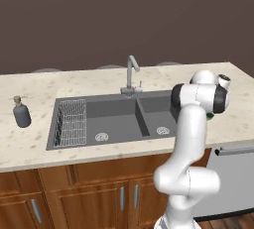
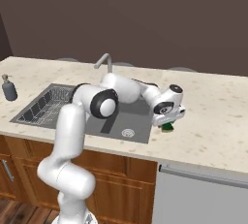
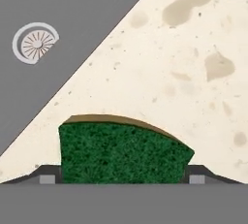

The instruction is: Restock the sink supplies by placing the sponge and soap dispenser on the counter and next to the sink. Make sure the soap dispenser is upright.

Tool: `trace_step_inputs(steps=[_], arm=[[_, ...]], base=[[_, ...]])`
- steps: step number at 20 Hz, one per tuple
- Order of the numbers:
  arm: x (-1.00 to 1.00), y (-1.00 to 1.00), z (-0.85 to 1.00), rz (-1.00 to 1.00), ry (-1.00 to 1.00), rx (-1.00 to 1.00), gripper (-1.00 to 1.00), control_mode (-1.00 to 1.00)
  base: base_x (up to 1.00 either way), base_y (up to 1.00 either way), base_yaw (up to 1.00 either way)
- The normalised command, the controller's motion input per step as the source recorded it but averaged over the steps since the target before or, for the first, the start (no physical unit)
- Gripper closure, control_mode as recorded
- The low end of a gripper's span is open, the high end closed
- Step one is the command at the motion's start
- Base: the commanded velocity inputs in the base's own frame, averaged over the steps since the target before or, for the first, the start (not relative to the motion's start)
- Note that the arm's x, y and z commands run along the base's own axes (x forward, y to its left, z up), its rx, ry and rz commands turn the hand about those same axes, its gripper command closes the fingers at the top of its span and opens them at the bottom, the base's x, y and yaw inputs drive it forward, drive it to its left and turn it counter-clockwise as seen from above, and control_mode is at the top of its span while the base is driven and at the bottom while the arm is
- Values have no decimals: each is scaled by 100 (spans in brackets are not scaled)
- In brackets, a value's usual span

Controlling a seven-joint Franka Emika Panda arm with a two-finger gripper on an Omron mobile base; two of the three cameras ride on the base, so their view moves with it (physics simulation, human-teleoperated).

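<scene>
Two finger tips of my gripper (image 3: 123, 179) flank the sponge (image 3: 123, 154) at the bottom centre of the hand view, and I cannot tell whether they pinch it or have let go. I judge this the set-down of the sponge on the counter (image 3: 193, 97), just beside the sink (image 3: 58, 39) at upper left, so next I lift clear. Farthest off, the soap dispenser (image 1: 21, 113) stands upright at the left base view's left edge.
</scene>
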Motion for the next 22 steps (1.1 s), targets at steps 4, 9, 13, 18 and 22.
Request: trace_step_inputs(steps=[4, 9, 13, 18, 22], arm=[[-23, 6, 52, 0, -1, 0, -100, -100], [-26, 2, 95, 0, -9, -3, -100, -100], [-52, 18, 97, 0, -9, -2, -100, -100], [-93, 48, 80, -1, -5, 0, -100, -100], [-98, 57, 88, 0, 0, 0, -100, -100]], base=[[0, 0, 0], [0, 0, 0], [0, 0, 0], [0, 0, 0], [0, 0, 0]])
